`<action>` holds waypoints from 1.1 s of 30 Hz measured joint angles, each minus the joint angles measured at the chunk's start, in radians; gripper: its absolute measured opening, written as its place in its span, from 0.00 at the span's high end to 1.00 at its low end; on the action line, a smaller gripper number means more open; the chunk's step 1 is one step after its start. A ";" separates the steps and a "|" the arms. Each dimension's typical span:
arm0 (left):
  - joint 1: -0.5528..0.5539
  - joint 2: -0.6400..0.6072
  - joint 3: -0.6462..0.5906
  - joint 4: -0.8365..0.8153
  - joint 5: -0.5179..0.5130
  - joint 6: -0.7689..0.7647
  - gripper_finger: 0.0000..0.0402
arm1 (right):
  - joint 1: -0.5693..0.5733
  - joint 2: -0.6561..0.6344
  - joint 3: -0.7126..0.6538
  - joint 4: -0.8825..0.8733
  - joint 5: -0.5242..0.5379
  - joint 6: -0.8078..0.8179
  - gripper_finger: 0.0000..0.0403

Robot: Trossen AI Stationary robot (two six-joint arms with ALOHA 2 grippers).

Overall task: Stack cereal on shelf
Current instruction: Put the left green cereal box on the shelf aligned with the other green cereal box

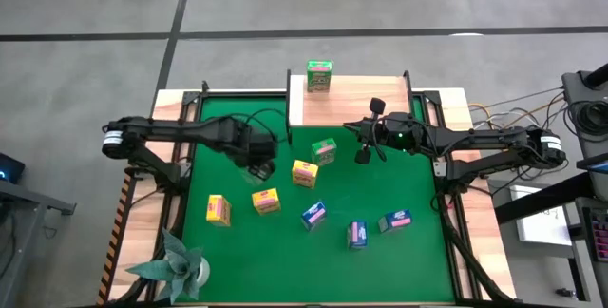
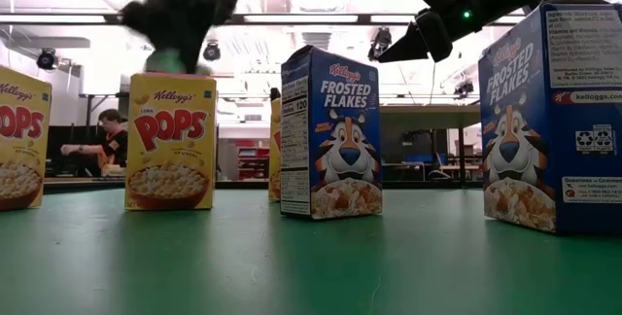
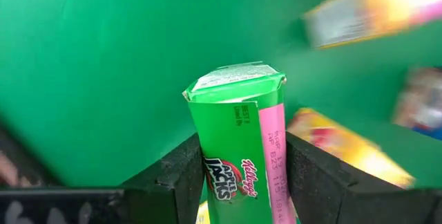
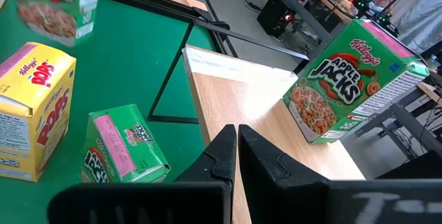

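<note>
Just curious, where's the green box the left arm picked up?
The green Apple Jacks box sits between the left gripper's fingers, above the green mat, left of centre.

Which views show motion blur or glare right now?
Left wrist view: the Apple Jacks box in the left hand is sharp, boxes behind it smeared. Low view: left arm blurred, ceiling lights blown out. High view: left gripper and its box blurred, the rest sharp.

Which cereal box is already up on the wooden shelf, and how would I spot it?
Look to the far edge of the green mat, where the pale wooden shelf sits between the two arms. One green Apple Jacks box stands alone on its far edge. The other green boxes are off the shelf: one on the mat, one in the left pincer.
</note>
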 joint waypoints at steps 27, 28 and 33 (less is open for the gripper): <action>0.275 0.483 0.863 0.050 -0.025 1.313 0.60 | 0.000 0.000 0.000 -0.041 0.003 0.008 0.98; 0.294 0.490 0.860 0.053 -0.008 1.303 0.60 | 0.000 0.000 0.000 -0.043 0.005 0.008 0.98; 0.345 0.518 0.868 0.087 0.060 1.274 0.60 | 0.000 0.000 0.000 -0.043 0.008 0.010 0.98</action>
